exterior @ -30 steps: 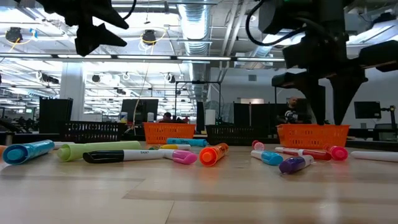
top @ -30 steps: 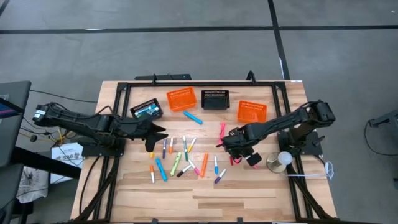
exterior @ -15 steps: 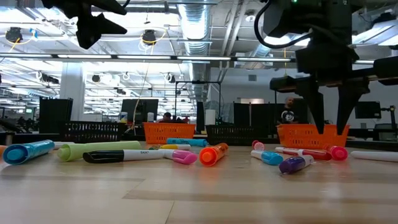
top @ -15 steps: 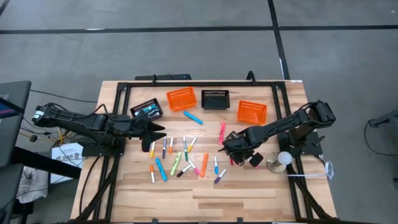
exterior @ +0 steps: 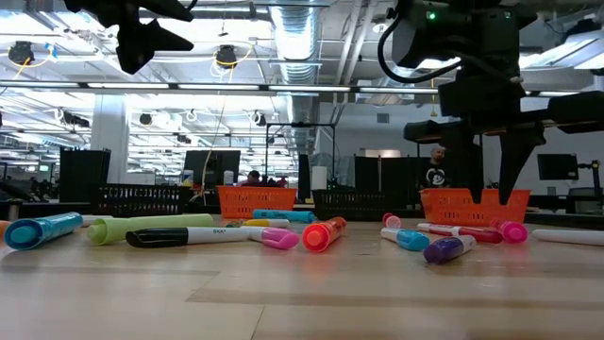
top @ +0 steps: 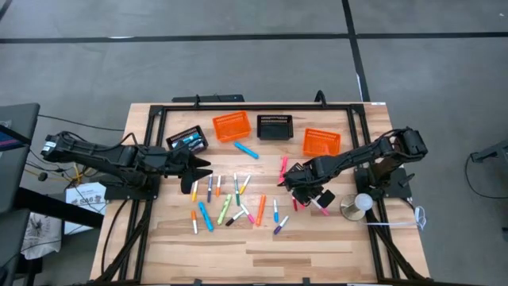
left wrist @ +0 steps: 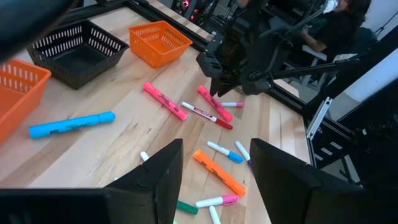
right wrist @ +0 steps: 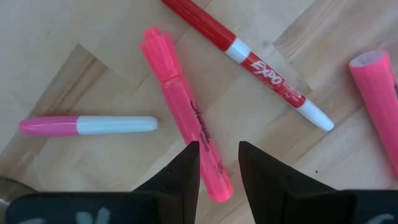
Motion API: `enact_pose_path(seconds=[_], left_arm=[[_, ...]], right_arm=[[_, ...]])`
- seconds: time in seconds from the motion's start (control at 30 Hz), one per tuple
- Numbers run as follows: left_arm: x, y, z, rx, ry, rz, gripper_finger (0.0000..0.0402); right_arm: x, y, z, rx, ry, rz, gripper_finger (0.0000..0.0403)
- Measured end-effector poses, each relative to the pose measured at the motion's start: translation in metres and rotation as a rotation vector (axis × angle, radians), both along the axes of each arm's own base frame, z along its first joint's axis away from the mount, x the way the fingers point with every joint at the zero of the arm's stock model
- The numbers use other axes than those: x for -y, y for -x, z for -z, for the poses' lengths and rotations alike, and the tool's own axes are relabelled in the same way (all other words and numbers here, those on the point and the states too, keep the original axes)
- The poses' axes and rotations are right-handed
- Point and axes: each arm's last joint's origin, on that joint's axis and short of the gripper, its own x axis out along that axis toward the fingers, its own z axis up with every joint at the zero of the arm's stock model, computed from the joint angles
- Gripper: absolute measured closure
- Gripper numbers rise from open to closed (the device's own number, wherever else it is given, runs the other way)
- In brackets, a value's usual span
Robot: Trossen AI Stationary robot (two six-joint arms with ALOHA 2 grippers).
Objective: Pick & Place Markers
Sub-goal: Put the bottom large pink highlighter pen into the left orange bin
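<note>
Many markers (top: 230, 202) lie scattered flat on the wooden table's middle. My right gripper (right wrist: 217, 163) points straight down, open, over a pink highlighter (right wrist: 183, 124). Its fingers stand on either side of the highlighter's near end, and in the low view their tips (exterior: 493, 196) hang a little above it. A red and white marker (right wrist: 258, 62) and a pink and white one (right wrist: 87, 124) lie beside it. My left gripper (left wrist: 214, 165) is open and holds nothing. It hovers high over the table's left part (top: 198, 171).
Along the far side stand a black basket (top: 188, 141) with markers in it, an orange basket (top: 231, 125), a black one (top: 275, 126) and another orange one (top: 321, 142). A round metal piece (top: 355, 205) sits by the right arm's base. The near strip of table is bare wood.
My right gripper has rolled about its downward line over the pink highlighter, and its fingers now stand at a different angle. The markers have not moved.
</note>
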Motion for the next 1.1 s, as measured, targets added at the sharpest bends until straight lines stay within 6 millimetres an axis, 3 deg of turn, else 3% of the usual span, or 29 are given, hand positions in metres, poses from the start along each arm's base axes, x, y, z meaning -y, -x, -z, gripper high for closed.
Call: enact_pose_path(seconds=[0.37,0.63,0.9,1.1], left_arm=[[0.0,0.0,0.0,-0.001,-0.004,0.001,0.0216],[0.0,0.0,0.0,-0.003,-0.034,0.012,0.0216],[0.0,0.0,0.0,0.001,-0.034,0.012,0.0216],[0.0,-0.001,-0.001,0.008,-0.032,0.012,0.0216]], right_arm=[[-0.005,0.0,0.001,0.008,-0.029,-0.016,0.0301],[-0.009,0.018,0.03,0.011,0.073,-0.051,0.0301],[-0.007,0.019,0.036,0.039,0.069,0.036,0.0302],[-0.006,0.021,0.037,0.034,0.064,0.098,0.0336]])
